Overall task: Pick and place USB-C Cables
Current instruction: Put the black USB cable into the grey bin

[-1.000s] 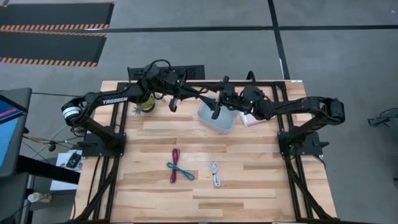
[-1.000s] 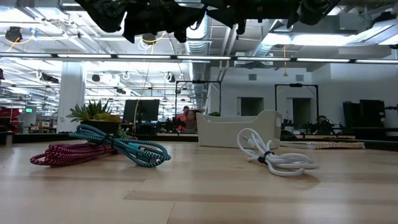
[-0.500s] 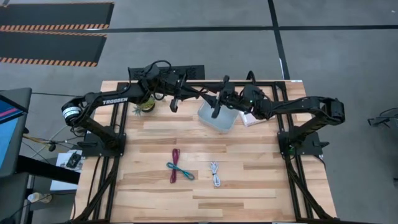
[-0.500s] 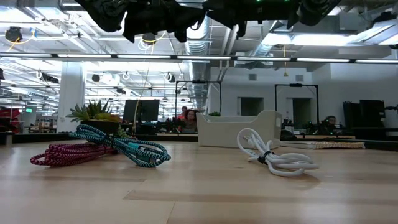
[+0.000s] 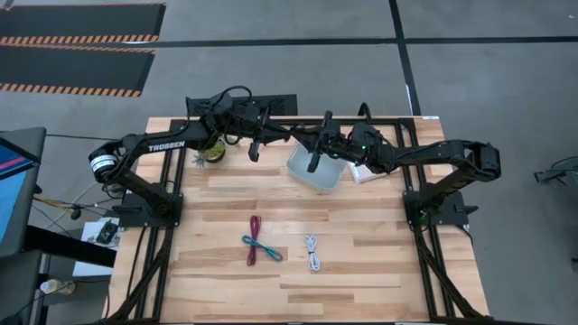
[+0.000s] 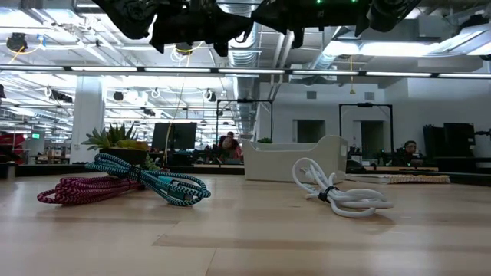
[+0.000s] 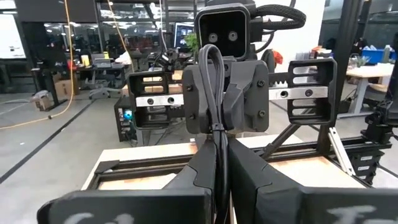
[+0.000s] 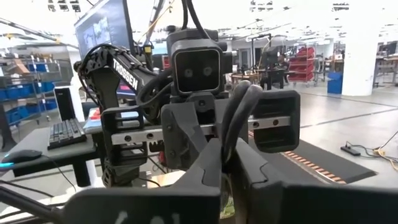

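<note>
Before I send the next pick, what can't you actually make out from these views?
- Inside of the clear bin: high view, the right gripper overhangs it; low view shows only its wall, so any black cable there stays unseen.
- Table and cables: both wrist views face the other arm instead.
- Where the maroon cable and teal cable cross: too small from above to tell which lies on top.
- Left gripper: cropped at the low view's top edge.
</note>
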